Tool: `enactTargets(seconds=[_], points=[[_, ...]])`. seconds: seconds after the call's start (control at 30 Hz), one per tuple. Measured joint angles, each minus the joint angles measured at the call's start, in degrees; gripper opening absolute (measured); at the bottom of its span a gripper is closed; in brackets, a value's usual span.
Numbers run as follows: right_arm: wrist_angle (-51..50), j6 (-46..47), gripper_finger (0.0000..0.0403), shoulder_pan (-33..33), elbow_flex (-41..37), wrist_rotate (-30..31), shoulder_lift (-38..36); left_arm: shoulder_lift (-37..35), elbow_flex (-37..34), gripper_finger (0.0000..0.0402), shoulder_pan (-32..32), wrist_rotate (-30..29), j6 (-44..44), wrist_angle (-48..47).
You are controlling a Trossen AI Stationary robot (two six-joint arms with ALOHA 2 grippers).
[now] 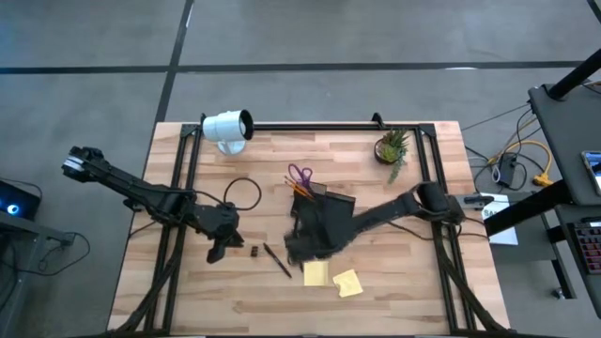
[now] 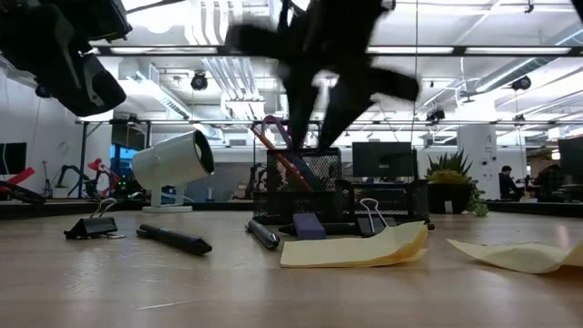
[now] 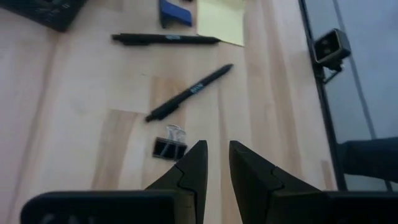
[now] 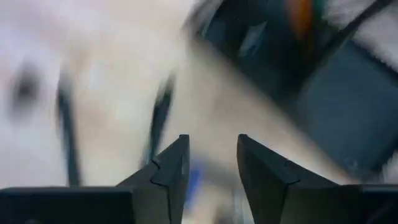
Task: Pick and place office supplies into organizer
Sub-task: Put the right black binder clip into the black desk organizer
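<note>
Moving just beside the organizer (image 1: 324, 218), the right gripper (image 4: 211, 163) is gaping, released; pens (image 3: 188, 93) are lying beside it.

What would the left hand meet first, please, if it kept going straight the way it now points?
Probably the binder clip, which lies on the table just ahead of the left hand, slightly to one side of its open fingers. Beyond it lies a black pen. Depth is hard to judge, so it might touch bare table first.

Scissors (image 1: 300, 175) in organizer (image 1: 329, 208)
</note>
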Motion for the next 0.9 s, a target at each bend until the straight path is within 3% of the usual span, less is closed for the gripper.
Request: enactTargets(seconds=[0.1, 0.23, 0.43, 0.53, 0.67, 0.9], points=[[-1.53, -9.11, 0.0134, 4.79, 0.29, -4.72, -0.09, 0.0, 0.0, 0.005, 0.0, 1.3, 1.01, -0.03], [-1.75, -25.04, 0.0147, 8.14, -0.26, -4.88, -0.09, 0.05, 0.0, 0.005, 0.0, 1.5, 3.07, -0.03], [-7.03, -31.81, 0.0153, 4.11, -3.73, -11.74, -0.09, 0.09, -0.03, 0.005, 0.0, 1.5, 4.15, 0.04], [-4.98, -41.09, 0.0153, 2.46, -4.5, -15.56, -0.09, 0.14, -0.03, 0.005, 0.0, 1.5, 4.17, 0.11], [-1.03, -53.27, 0.015, 0.12, -5.51, -25.58, -0.11, 0.17, -0.12, 0.005, 0.0, 1.47, 4.16, 0.19], [-1.24, -62.3, 0.0141, -4.21, -6.39, -27.02, -0.29, 0.17, -0.24, 0.005, -0.04, 0.16, 4.15, 0.26]])
